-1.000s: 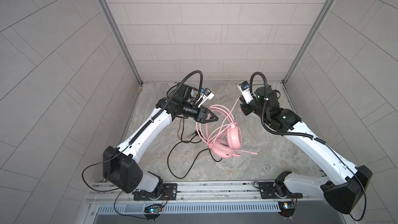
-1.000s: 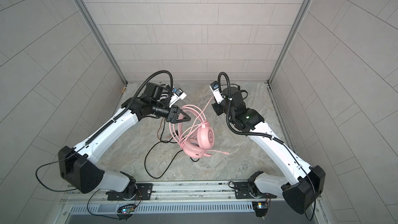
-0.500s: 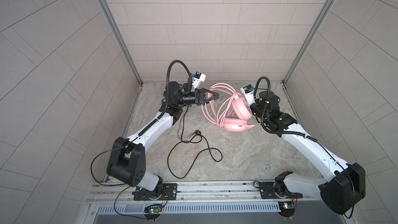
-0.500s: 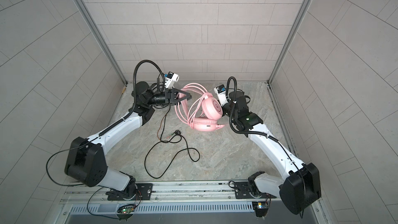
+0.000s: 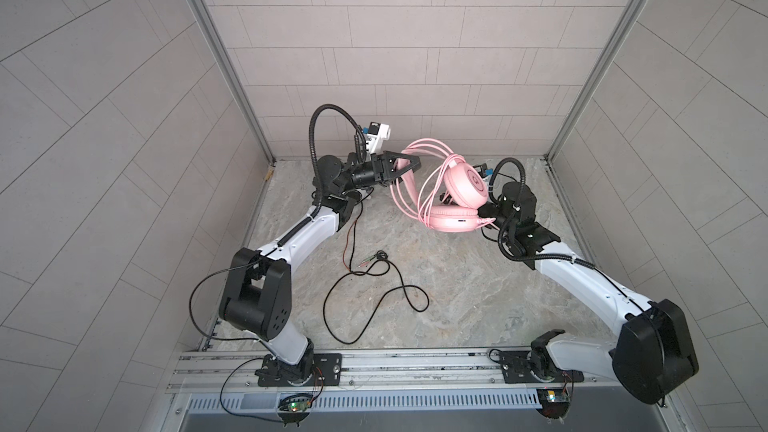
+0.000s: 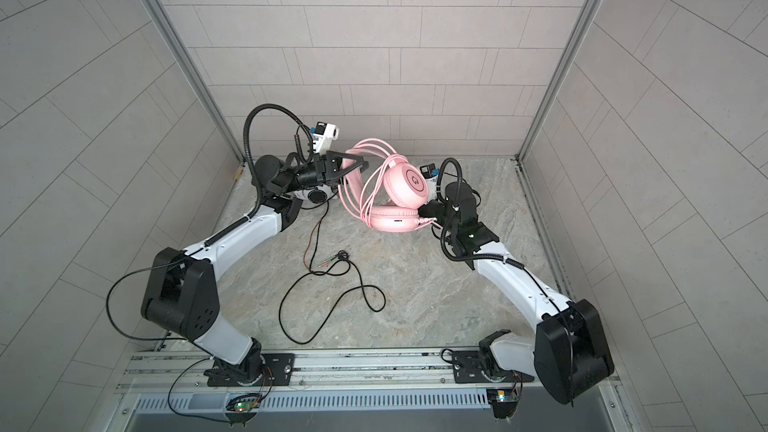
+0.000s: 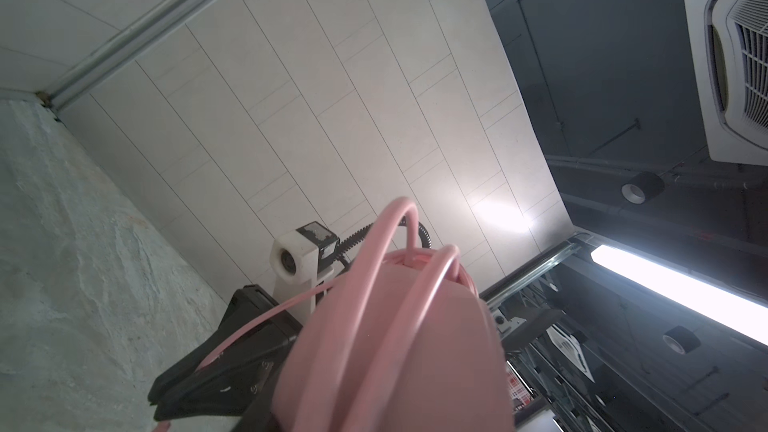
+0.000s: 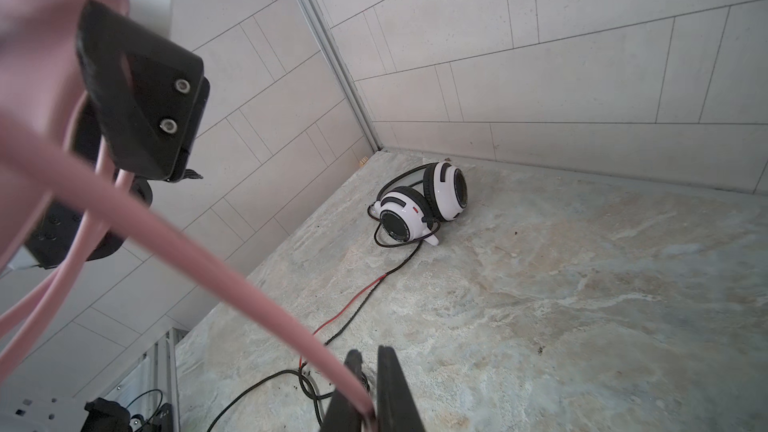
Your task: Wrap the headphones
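Pink headphones (image 5: 465,184) hang near the back wall (image 5: 374,97), left jaws gripping headband (image 5: 409,184), right jaws pinching cable (image 8: 249,297).

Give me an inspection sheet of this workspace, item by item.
Surface: grey stone-patterned table, a few dark specks.
Job's things: pink headset held between the two arms; white-and-black headset lying near the back corner, by the left arm.
Clutter: nothing seen.
Grippers: left gripper clamps the pink headset by its band; right gripper pinches the pink cable.
Cables: pink cable looped several times around its headset; black cable sprawled loose across the table, unwrapped.
Surroundings: tiled walls on three sides; metal rail along the front.
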You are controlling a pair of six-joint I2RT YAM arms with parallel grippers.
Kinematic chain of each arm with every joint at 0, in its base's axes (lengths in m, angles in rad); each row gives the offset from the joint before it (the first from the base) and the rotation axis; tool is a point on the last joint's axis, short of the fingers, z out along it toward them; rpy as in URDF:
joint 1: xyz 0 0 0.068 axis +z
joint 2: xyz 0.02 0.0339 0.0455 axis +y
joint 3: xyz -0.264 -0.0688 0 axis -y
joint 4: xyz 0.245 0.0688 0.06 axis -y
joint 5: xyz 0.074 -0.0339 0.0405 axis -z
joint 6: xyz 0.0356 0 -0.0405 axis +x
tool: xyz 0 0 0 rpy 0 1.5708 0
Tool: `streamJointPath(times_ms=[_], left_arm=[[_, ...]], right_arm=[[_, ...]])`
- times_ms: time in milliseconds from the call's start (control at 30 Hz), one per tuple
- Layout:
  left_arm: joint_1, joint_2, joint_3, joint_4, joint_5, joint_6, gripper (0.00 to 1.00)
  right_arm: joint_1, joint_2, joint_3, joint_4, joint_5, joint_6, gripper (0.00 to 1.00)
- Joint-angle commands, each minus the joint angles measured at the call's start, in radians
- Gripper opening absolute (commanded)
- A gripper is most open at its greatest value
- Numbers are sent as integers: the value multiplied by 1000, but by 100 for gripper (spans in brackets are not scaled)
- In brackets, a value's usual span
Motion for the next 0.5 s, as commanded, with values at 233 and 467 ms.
streamJointPath(times_ms=[233, 467], left_arm=[[60, -122, 22, -94, -240, 127, 0], [51, -101, 43, 12, -379, 52, 0]], right_arm=[[-130, 0, -58, 296, -122, 297, 9], [-126, 180, -97, 848, -147, 683, 7]])
